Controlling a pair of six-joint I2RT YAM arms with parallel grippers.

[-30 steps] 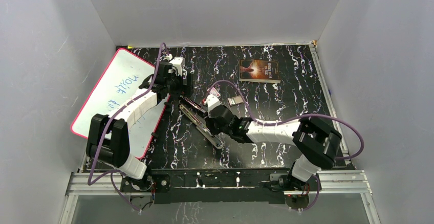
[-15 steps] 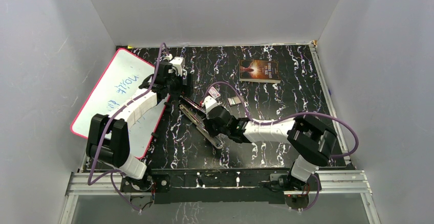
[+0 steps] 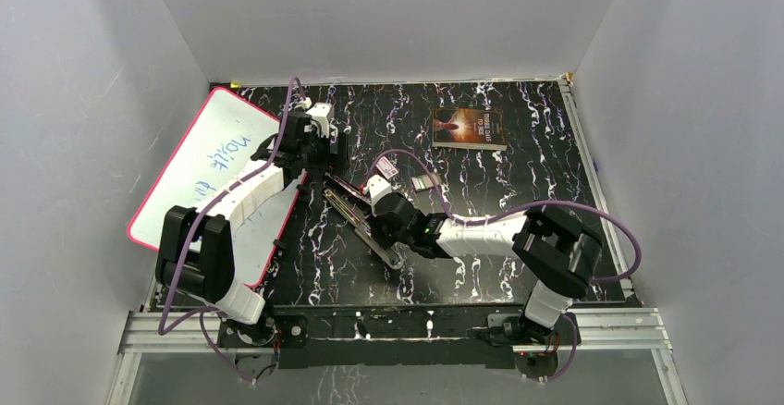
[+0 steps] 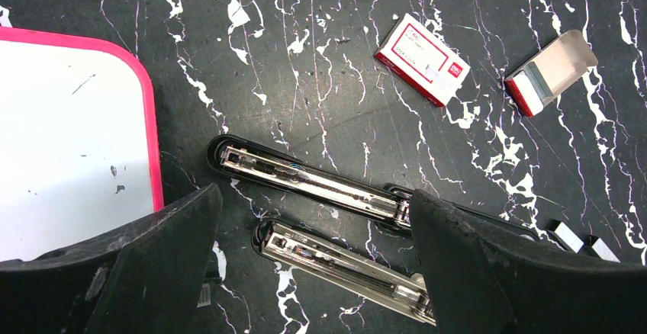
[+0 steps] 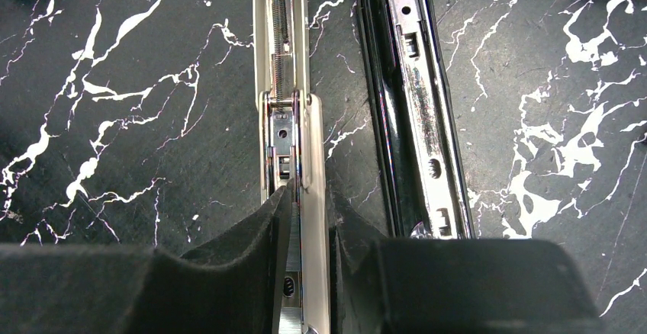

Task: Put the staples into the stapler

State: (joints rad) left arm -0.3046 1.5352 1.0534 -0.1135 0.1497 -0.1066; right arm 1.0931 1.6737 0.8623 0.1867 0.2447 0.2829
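Two staplers lie swung open on the black marbled table. A black one and a beige one [image 4: 343, 261] rest side by side. My left gripper [image 4: 314, 197] hangs open above their far ends, holding nothing. My right gripper [image 5: 313, 219] is low over the beige one's channel [image 5: 281, 59], its fingers [image 5: 244, 258] nearly together. A ribbed silvery strip of staples [image 5: 294, 246] shows between them, lying along the channel.
A red-and-white staple box [image 4: 422, 59] and an opened one [image 4: 551, 71] lie just beyond the staplers. A pink-rimmed whiteboard [image 3: 208, 165] fills the left side. A book [image 3: 469, 128] lies at the back. Grey walls enclose the table.
My right gripper has sunk slightly over the beige stapler's magazine. The left arm has not moved.
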